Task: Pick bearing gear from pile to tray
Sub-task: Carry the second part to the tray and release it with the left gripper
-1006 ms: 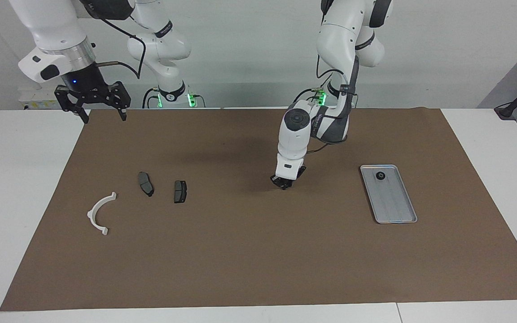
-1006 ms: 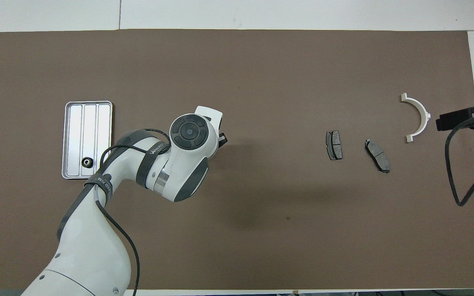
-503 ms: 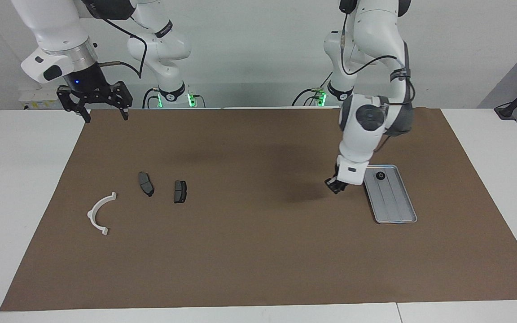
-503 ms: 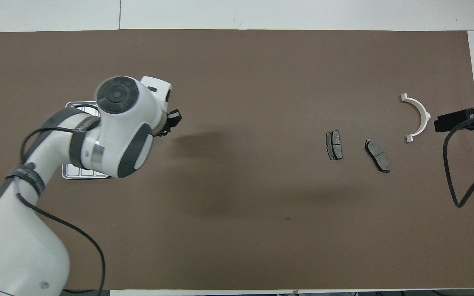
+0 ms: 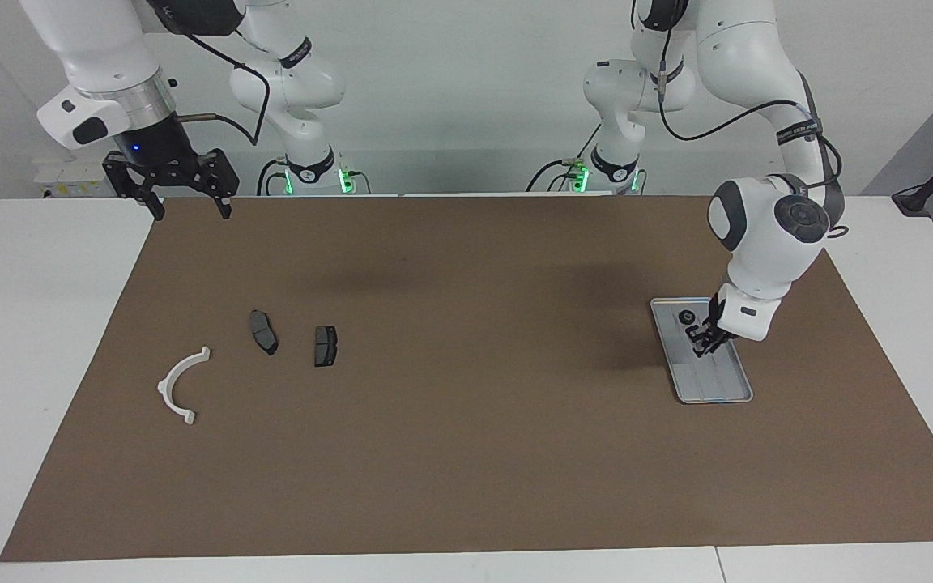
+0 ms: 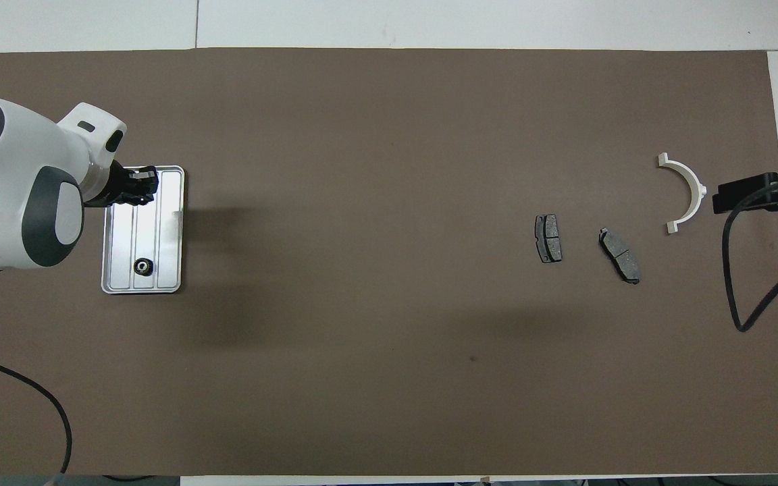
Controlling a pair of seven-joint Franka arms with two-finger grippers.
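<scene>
1. The flat rectangular silver-grey metal tray (image 5: 716, 387) with its low raised rim is seen on the brown mat (image 5: 466, 453) of the counter, toward the left arm's end.
2. One small black round bearing gear (image 6: 142, 266) is already lying in the tray, at the end nearer to the robots.
3. The left gripper (image 5: 705, 343) is held low over the tray, above the end away from that seated gear. Its jaws are closed only partway. Something small and dark appears to be pinched at the tips, but what it is cannot be told from either view.
4. The right gripper (image 5: 189, 204) waits over the mat's edge at the right arm's end, with jaws spread and nothing between them.
5. What is left of the pile lies toward the right arm's end: two dark grey brake pads (image 5: 294, 338) side by side, and a white curved arc bracket (image 5: 178, 382) farther from the robots than the pads. No further black round piece can be made out among them.
6. Step in hand, as judged: the placing stage, with the carried piece brought over the tray.
7. The next move is judged to call for a short lowering onto a bare strip of the tray floor, clear of the gear already there, followed by a release and a straight lift.
</scene>
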